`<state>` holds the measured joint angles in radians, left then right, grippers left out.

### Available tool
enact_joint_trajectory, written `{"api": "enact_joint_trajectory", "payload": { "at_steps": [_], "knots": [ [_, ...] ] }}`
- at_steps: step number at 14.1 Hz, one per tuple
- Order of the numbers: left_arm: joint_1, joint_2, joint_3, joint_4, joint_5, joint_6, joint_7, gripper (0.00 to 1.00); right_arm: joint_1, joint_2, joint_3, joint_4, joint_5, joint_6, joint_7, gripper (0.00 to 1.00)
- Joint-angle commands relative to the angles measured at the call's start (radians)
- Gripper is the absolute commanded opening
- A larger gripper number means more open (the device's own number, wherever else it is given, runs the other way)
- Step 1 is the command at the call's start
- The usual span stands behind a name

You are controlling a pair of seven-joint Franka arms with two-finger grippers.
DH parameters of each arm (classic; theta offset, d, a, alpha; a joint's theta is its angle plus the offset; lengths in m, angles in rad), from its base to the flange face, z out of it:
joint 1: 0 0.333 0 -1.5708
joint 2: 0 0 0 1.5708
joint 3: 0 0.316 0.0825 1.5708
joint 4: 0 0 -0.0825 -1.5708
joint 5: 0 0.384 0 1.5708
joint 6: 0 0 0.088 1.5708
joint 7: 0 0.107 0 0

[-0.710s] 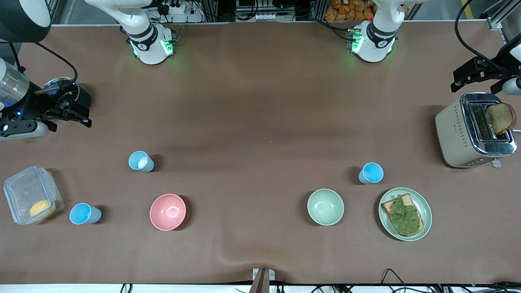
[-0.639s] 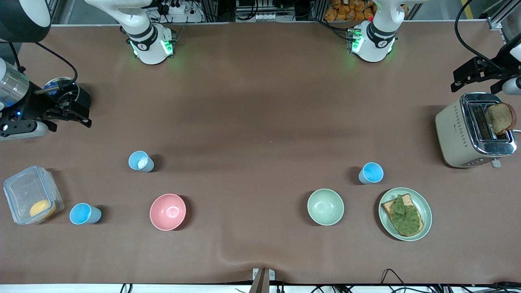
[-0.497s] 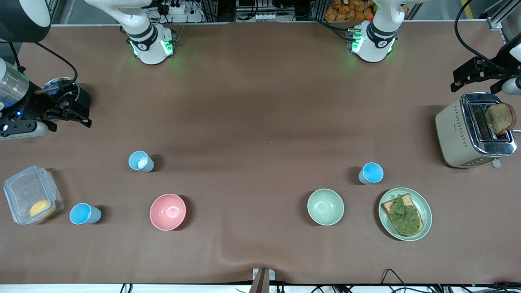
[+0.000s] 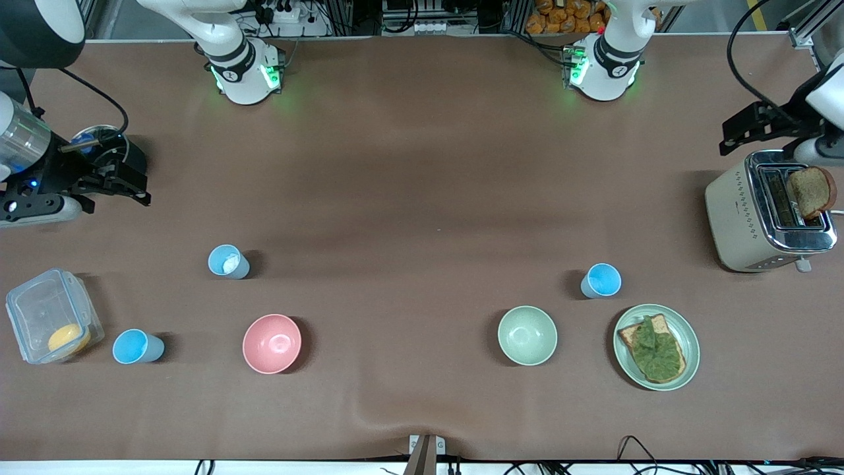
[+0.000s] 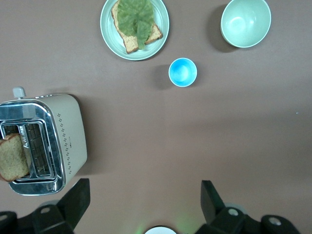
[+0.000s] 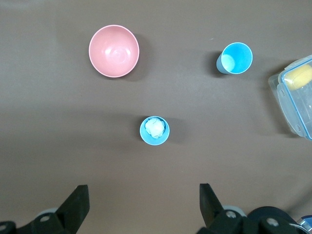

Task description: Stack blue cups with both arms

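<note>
Nearest the front edge of the brown-covered table (image 4: 422,198), a small light-blue plastic tumbler (image 4: 136,347) is seen upright toward the right arm's end, just beside a clear plastic lidded box (image 4: 53,315) in which a yellow round item (image 4: 68,338) lies. At about the same depth, a round pink bowl (image 4: 271,343), a round pale green bowl (image 4: 527,335) and a pale green plate (image 4: 686,336) carrying toast topped with a green leaf (image 4: 653,348) are set along the table.

Slightly farther from the front edge, a second light-blue tumbler (image 4: 228,262) with something white inside is found near the pink bowl, and a third light-blue tumbler (image 4: 601,280) stands between the green bowl and the plate. None of the tumblers is stacked, and all stand well apart.

Farther still, a cream and chrome toaster (image 4: 765,211) with a slice of brown bread (image 4: 811,191) raised from its slot is placed at the left arm's end.

The right gripper (image 4: 115,183) is held over the table's edge at the right arm's end, fingers spread and empty. The left gripper (image 4: 758,125) is held above the toaster, likewise spread and empty.
</note>
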<state>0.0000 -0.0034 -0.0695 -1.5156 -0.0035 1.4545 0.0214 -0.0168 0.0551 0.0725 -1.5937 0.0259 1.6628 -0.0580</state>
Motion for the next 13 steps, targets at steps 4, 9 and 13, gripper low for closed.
{"api": "enact_joint_trajectory", "payload": {
  "at_steps": [4,9,13],
  "knots": [
    [0.015,0.034,0.002,0.020,-0.021,0.016,0.003,1.00,0.008,-0.009,-0.003,-0.012,0.000,-0.008,0.010,1.00],
    [-0.008,0.083,-0.009,0.031,0.046,0.061,-0.015,1.00,0.063,0.084,-0.003,-0.040,-0.047,-0.048,0.036,1.00],
    [-0.014,0.135,-0.010,0.022,0.039,0.066,-0.026,1.00,0.129,0.170,-0.003,-0.077,-0.099,0.050,0.180,1.00]
  ]
}}
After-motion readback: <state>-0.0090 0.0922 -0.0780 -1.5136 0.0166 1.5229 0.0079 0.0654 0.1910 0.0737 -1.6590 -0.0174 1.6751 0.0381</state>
